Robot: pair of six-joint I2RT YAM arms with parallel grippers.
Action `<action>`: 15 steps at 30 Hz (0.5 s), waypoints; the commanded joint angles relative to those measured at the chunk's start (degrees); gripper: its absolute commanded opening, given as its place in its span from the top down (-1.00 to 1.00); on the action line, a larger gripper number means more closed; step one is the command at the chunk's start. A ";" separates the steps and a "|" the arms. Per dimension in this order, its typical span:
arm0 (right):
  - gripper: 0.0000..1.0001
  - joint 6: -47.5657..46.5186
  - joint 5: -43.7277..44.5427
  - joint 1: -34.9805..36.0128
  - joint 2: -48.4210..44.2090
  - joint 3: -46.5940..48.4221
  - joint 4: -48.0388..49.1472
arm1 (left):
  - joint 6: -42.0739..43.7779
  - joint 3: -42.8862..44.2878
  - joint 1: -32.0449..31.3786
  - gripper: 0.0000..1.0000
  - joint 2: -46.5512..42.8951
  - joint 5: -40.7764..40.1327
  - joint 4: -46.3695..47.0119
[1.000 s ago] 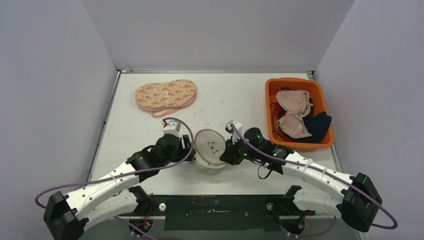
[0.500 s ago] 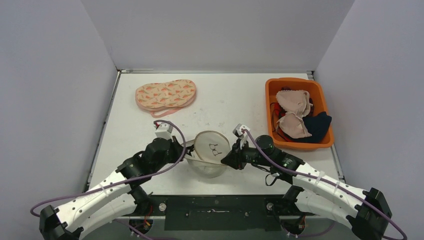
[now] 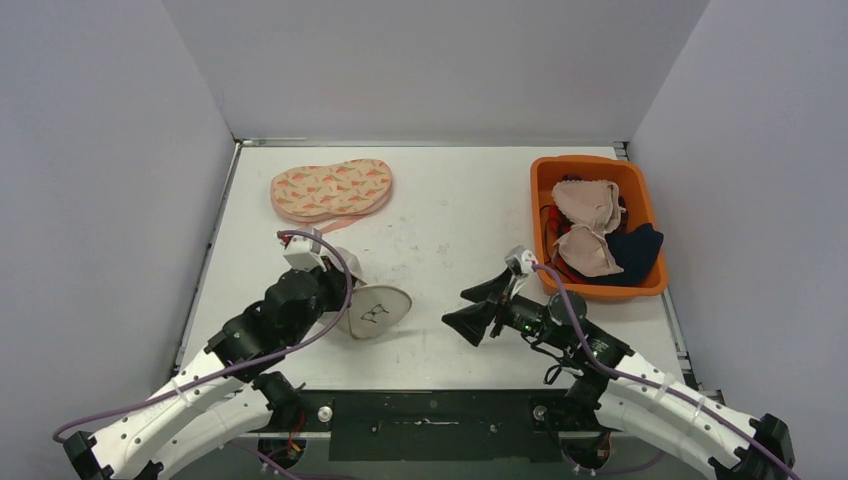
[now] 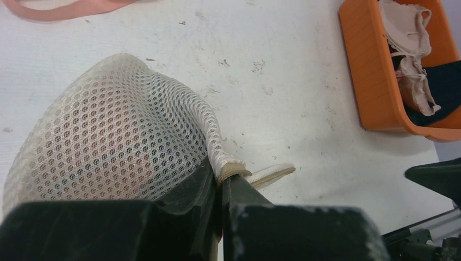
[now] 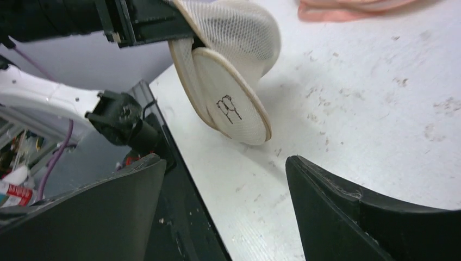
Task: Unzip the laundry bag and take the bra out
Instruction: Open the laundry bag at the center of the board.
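Observation:
The laundry bag (image 3: pixel 375 311) is a white mesh dome with a flat round face bearing a small dark mark. It hangs tilted just over the table left of centre. My left gripper (image 3: pixel 345 303) is shut on its edge seam (image 4: pixel 235 172), and the mesh (image 4: pixel 108 141) bulges to the left of the fingers. Something dark and reddish shows through the mesh; I cannot tell what it is. My right gripper (image 3: pixel 462 309) stands open and holds nothing, well to the right of the bag (image 5: pixel 234 109). A peach printed bra (image 3: pixel 332 188) lies flat at the back left.
An orange bin (image 3: pixel 545 200) at the right holds beige bras (image 3: pixel 585 225) and dark cloth. Grey walls close the table on three sides. The table's near edge and a black rail (image 5: pixel 179 179) lie nearer to me than the right gripper (image 5: pixel 224 163).
The right gripper let go of the bag, opened wide and rose. The left gripper shut on the bag's edge and carried it left.

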 commanded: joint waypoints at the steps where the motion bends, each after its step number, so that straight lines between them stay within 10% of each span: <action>1: -0.69 2.37 9.06 -0.41 -5.13 1.00 -0.39 | 3.41 7.96 -0.12 1.00 0.99 -5.10 -1.63; 15: -0.67 9.62 27.27 -0.51 -11.76 1.03 -10.10 | 2.51 44.38 -20.53 1.00 34.46 -26.79 -31.78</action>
